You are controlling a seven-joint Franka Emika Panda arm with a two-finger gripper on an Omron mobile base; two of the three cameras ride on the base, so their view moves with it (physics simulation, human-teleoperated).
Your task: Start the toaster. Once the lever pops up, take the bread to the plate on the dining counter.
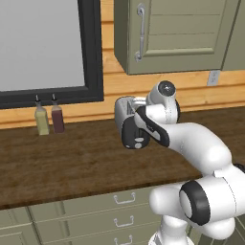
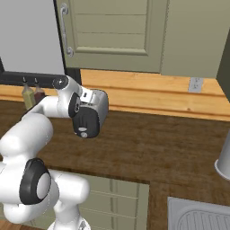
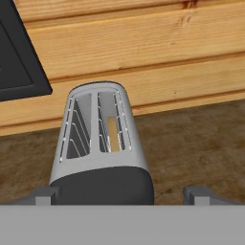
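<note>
Toaster [image 3: 100,143] ahead of the open hand [image 3: 122,194], lever already pressed down.

Toaster stands on the dark wood desk [image 3: 191,143], directly in front of and below the hand, with its black end face turned toward the hand; this face carries the lever [image 1: 138,143], so the approach is made from this side. Bread [image 3: 113,134] sits down inside the slot on the hand's right, with just its tan top edge showing, which suits a slice lowered and toasting. Both fingers stand wide apart and hold nothing, one to each side of the black end. Judged step: wait for the lever to pop up. The plank wall [image 3: 143,43] lies just behind the toaster.
</note>
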